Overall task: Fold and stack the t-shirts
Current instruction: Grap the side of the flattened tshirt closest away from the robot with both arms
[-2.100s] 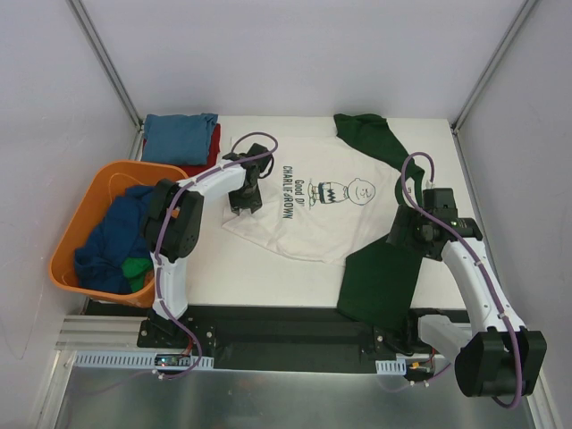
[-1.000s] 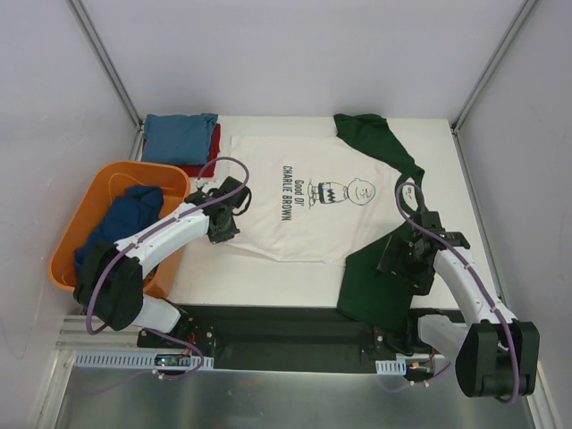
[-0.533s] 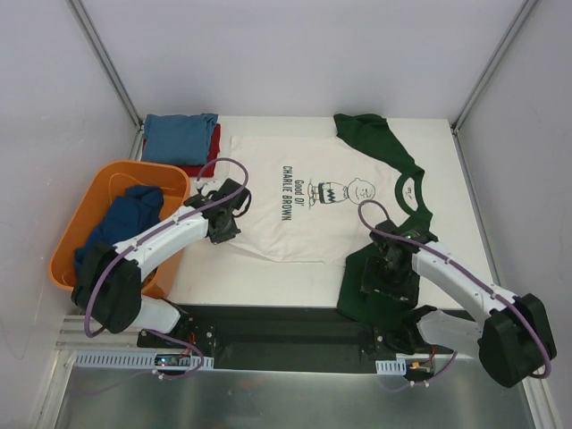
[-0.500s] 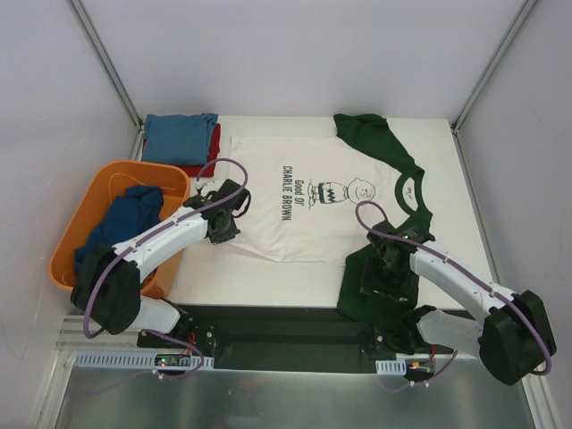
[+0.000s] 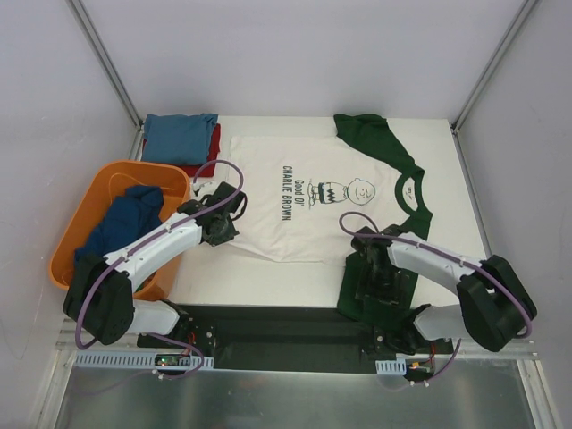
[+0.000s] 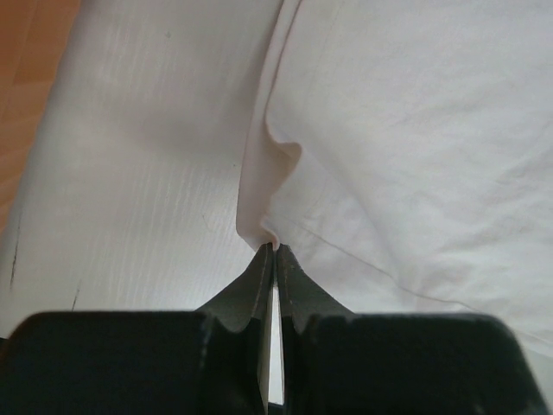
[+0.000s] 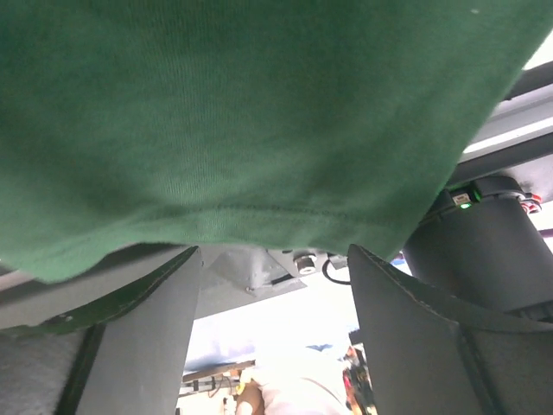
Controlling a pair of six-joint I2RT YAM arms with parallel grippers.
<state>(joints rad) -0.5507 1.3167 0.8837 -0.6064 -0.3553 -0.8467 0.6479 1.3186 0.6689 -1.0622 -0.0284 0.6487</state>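
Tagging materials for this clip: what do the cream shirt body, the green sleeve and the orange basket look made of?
Cream shirt body: soft knit cloth, matte; fine texture and creases show. Green sleeve: similar knit, stitched hem visible. Orange basket: probably plastic, smooth rigid rim.

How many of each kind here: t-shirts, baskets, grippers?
T-shirts: 4 (cream t-shirt, blue t-shirt, red t-shirt, navy t-shirt)
Baskets: 1 (orange basket)
Grippers: 2 (left gripper, right gripper)
Total: 7
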